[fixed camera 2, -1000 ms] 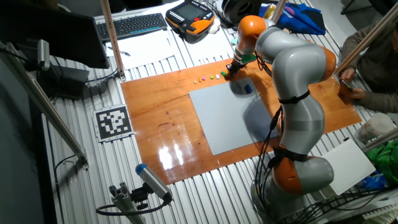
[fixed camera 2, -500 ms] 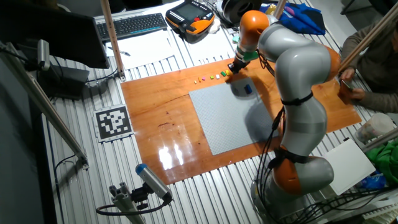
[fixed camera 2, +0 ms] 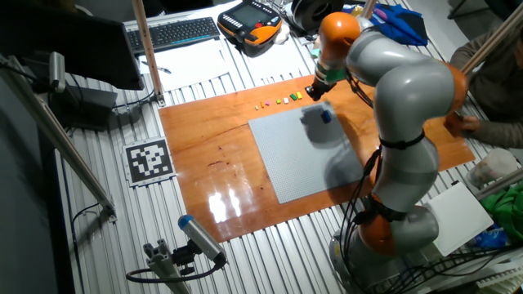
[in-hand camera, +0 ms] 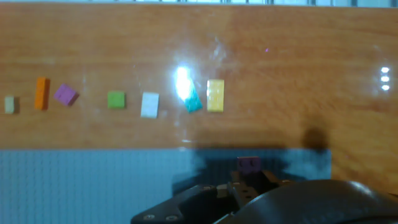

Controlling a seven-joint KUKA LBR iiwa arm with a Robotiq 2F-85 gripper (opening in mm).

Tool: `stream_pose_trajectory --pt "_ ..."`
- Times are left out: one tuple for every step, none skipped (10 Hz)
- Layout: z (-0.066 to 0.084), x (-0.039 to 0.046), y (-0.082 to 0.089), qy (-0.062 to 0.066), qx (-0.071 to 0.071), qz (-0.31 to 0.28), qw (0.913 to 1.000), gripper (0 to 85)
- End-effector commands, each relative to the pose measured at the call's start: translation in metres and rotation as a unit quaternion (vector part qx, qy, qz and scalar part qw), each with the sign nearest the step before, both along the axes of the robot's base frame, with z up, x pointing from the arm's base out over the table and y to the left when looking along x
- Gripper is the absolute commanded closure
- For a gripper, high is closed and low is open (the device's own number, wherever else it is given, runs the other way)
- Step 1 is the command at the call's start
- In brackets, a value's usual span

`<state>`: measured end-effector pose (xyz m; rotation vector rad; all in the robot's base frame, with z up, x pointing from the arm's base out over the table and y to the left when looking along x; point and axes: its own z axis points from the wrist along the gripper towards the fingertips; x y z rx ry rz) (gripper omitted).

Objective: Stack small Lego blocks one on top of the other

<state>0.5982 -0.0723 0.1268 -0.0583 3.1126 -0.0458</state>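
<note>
A purple Lego block (in-hand camera: 249,164) sits clamped in the gripper (in-hand camera: 247,179) above the grey baseplate (in-hand camera: 87,186).

The wooden surface (fixed camera 2: 204,155) carries a large grey studded baseplate (fixed camera 2: 306,151) around its middle. Along the far edge, just beyond the baseplate, lies a row of small Lego blocks (in-hand camera: 149,104): pale, orange, purple, green, white, teal and yellow, each apart from the next. A blue block (fixed camera 2: 325,116) rests on the baseplate.
</note>
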Motion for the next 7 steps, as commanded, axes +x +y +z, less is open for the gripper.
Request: stream_pose_trajectory --pt "0.0003 -0.0139 0.0001 0.0 0.001 0.001 1.0 85.0" --pt "0.0003 -0.0139 0.0001 -0.001 0.012 -0.005 0.9999 85.0" --pt "0.0003 -0.0139 0.0001 0.004 0.008 -0.014 0.9999 85.0" --pt "0.0003 -0.0139 0.0001 0.004 -0.005 -0.016 0.9998 85.0" --pt "0.0003 -0.0139 0.0001 0.005 -0.004 -0.021 0.9998 85.0" --pt "0.0003 -0.0139 0.0001 0.004 0.004 -0.026 0.9996 85.0" --pt "0.0003 -0.0139 0.0001 -0.003 0.004 -0.013 0.9999 85.0"
